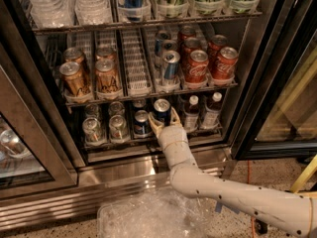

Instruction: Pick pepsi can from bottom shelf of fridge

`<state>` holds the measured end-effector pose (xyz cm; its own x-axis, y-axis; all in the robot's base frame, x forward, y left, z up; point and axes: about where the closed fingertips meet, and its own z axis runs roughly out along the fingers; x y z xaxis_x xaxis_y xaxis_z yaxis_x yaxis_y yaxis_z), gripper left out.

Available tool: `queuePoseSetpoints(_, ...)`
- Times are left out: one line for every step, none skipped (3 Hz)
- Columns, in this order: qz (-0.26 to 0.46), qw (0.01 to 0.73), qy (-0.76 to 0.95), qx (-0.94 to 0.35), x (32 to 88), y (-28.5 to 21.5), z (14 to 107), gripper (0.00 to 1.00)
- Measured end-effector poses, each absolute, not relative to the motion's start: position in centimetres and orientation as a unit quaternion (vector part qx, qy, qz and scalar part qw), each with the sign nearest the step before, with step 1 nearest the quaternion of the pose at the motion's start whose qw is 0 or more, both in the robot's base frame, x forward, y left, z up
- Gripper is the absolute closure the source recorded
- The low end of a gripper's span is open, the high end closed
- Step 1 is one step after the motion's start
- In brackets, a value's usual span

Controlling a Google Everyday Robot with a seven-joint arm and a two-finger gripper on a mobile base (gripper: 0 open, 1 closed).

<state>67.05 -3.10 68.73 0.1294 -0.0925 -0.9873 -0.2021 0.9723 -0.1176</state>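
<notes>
The fridge (148,165) stands open in front of me. At its bottom shelf (148,142) a dark-blue pepsi can (162,108) with a silver top is held up in a middle lane, and a second pepsi can (141,123) stands just to its left. My gripper (163,121) reaches in from below on the white arm. Its tan fingers (154,125) are spread on either side of the front pepsi can's lower part. They press on the can.
Silver cans (105,128) stand left of the pepsi cans and small bottles (202,112) to the right. The rack above holds gold-brown cans (89,76), a blue can (170,66) and red Coca-Cola cans (210,62). A clear plastic bin (148,214) sits on the floor below.
</notes>
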Motion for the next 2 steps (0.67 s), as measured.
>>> queuePoseSetpoints(0.108,0.706,0.687,-0.134,64.4,-2.0,67.8,1.0)
queuePoseSetpoints(0.162,0.678,0.702,-0.145,61.0,-1.3,67.2,1.0)
